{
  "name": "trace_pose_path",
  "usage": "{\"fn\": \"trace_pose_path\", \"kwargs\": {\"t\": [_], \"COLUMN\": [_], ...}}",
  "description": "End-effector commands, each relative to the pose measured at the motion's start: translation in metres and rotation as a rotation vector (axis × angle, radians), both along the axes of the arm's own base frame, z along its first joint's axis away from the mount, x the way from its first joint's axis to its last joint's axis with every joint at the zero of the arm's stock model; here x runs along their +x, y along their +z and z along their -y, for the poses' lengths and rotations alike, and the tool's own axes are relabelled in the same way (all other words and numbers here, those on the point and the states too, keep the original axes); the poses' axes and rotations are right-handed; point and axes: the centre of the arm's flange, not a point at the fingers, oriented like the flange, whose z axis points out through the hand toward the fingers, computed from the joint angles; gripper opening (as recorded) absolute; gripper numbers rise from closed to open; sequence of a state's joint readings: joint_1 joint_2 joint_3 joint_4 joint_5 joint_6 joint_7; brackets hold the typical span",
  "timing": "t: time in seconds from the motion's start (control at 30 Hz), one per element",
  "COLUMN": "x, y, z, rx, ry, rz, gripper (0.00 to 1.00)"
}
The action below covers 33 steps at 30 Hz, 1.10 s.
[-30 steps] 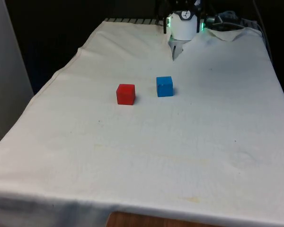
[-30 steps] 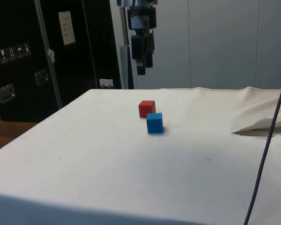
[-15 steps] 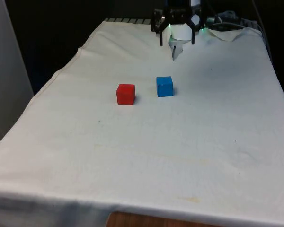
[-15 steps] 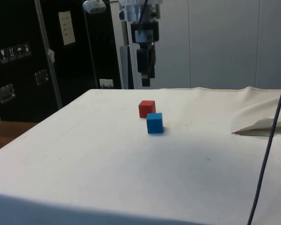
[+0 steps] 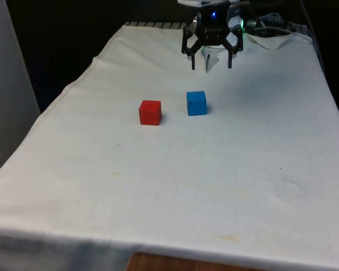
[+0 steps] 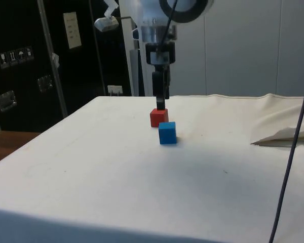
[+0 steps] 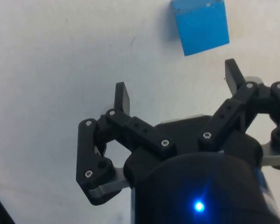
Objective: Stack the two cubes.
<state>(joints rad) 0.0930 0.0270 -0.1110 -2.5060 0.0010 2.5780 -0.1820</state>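
You can see the tool (image 5: 211,60) hanging in the air above the far part of the surface (image 5: 214,169), with its two fingers spread wide apart and nothing between them. In the wrist view the tool (image 7: 177,86) shows the same thing: both fingers are apart and only white cloth lies in the gap.

The blue cube (image 5: 196,103) sits on the cloth near the middle of the surface, and the red cube (image 5: 150,112) sits beside it, toward the front view's left. The two cubes are close but they do not touch; a strip of cloth is visible between them. Both rest flat on the surface, neither one is on top of the other.

In the front view the tool is beyond the blue cube, nearer to the robot, and a little toward the front view's right of it. In the side view the tool (image 6: 160,104) points straight down, and its tips appear just over the red cube (image 6: 158,117), with the blue cube (image 6: 167,132) in front. In the wrist view you find the blue cube (image 7: 200,25) ahead of the fingertips, apart from them and turned a little against the line of the fingers.
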Motion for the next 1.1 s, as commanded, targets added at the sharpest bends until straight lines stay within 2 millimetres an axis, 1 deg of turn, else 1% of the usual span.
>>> {"fn": "trace_pose_path", "kwargs": {"t": [0.0,0.07,0.33,0.37,0.43,0.47,0.6,0.63,0.7,1.0,1.07], "x": [-0.001,-0.002,-0.005,-0.006,-0.005,-0.005,-0.005,-0.005,-0.005,-0.006,-0.006], "y": [-0.004,-0.005,-0.027,-0.024,-0.031,-0.037,-0.045,-0.045,-0.049,-0.063,-0.064], "z": [0.0,0.0,0.002,0.001,0.003,0.005,0.01,0.01,0.013,0.03,0.033], "rx": [-0.003,-0.001,-0.005,-0.006,-0.007,-0.008,-0.01,-0.016,-0.01,-0.02,-0.031], "ry": [0.002,0.001,0.002,0.0,0.003,0.003,0.007,0.004,0.008,0.015,0.012], "rz": [0.014,0.008,0.05,0.039,0.053,0.054,0.059,0.049,0.059,0.056,0.048], "gripper": [1.0,1.0,1.0,1.0,1.0,1.0,1.0,1.0,1.0,1.0,1.0]}}
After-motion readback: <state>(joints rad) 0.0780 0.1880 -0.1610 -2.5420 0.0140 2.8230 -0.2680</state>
